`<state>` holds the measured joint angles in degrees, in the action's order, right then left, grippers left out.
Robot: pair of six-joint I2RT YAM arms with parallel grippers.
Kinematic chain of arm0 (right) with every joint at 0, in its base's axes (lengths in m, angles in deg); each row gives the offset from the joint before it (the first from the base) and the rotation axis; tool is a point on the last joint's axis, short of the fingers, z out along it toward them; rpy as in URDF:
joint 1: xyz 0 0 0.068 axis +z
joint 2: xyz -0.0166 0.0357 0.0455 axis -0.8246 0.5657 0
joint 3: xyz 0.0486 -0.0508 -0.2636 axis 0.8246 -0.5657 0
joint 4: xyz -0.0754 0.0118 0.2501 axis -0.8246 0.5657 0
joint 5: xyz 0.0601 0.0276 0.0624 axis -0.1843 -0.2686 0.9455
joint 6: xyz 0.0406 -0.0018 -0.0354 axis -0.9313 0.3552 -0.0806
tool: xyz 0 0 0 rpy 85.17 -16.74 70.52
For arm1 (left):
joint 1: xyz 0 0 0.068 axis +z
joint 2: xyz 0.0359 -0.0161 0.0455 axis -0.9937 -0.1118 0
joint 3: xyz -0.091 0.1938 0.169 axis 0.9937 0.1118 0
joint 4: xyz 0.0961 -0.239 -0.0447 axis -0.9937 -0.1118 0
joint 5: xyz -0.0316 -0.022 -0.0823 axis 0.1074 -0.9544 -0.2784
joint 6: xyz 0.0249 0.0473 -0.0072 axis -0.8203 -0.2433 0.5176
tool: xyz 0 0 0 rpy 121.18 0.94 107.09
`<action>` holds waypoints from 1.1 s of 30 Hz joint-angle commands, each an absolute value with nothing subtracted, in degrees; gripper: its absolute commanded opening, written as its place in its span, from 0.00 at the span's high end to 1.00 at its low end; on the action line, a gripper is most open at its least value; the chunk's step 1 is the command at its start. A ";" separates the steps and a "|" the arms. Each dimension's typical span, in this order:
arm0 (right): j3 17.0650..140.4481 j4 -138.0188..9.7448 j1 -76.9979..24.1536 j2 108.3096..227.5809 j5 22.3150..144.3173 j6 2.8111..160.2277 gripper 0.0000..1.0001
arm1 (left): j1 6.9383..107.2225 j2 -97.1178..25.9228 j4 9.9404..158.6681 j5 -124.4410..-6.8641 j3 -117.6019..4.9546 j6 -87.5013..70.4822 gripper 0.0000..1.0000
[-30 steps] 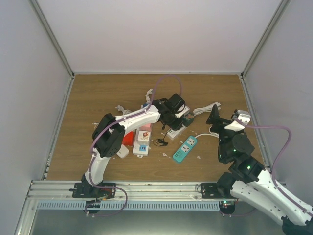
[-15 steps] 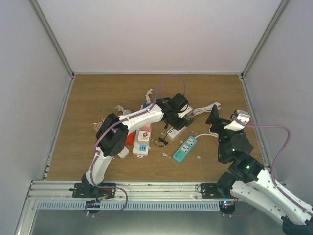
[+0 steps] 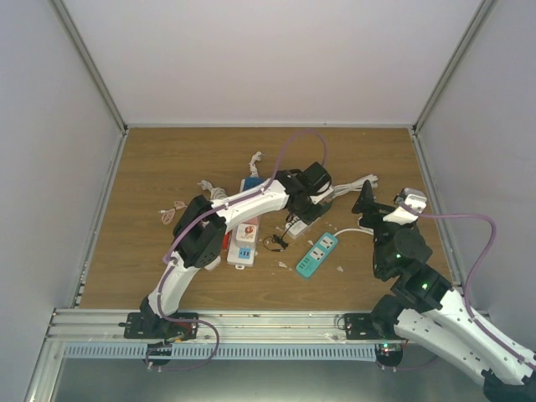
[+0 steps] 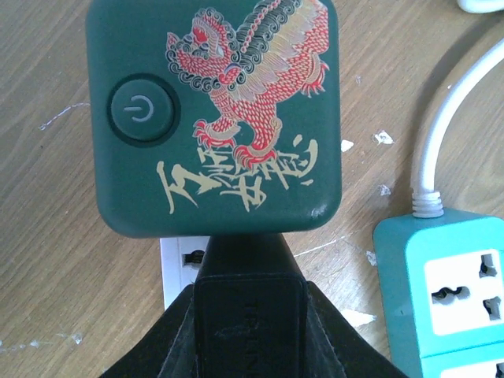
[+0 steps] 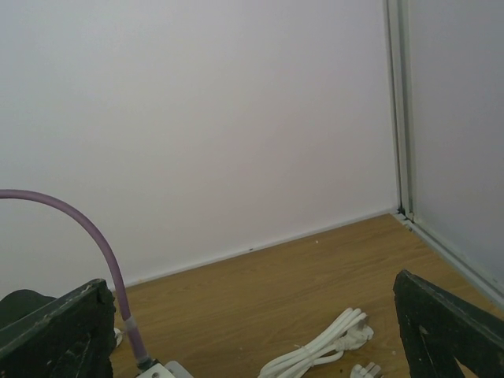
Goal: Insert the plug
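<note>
The plug (image 4: pixel 216 118) is a dark green cube with a red lion print and a round power button, and it fills the left wrist view. My left gripper (image 4: pixel 250 244) is shut on it, one black finger crossing its near side. Just beneath it lies a white power strip (image 4: pixel 179 260) with one socket showing. A teal power strip (image 4: pixel 449 291) lies to the right. From above, my left gripper (image 3: pixel 316 191) hangs over the white strip (image 3: pixel 301 222), with the teal strip (image 3: pixel 316 255) nearer. My right gripper (image 3: pixel 367 201) stands open and holds nothing (image 5: pixel 250 315).
A bundled white cable (image 3: pixel 352 186) (image 5: pixel 319 354) lies between the two grippers. More strips crowd the left arm: a white and blue one (image 3: pixel 241 251), a pink one (image 3: pixel 247 230), a red block (image 3: pixel 219 237). A small dark wire loop (image 3: pixel 273 243) lies beside them. Walls enclose the table.
My left gripper has carried the plug to the right and slightly away from the bases, over the white strip. The right arm has hardly moved.
</note>
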<state>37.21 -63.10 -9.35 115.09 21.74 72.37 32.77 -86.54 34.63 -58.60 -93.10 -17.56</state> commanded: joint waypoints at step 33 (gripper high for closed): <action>40.10 -61.60 -9.76 115.50 19.25 70.19 0.04 | 32.69 -94.86 17.05 -60.76 -104.84 -13.12 0.49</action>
<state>38.10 -61.71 -9.35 115.40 21.22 71.89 32.69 -93.64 24.23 -59.89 -104.27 -14.79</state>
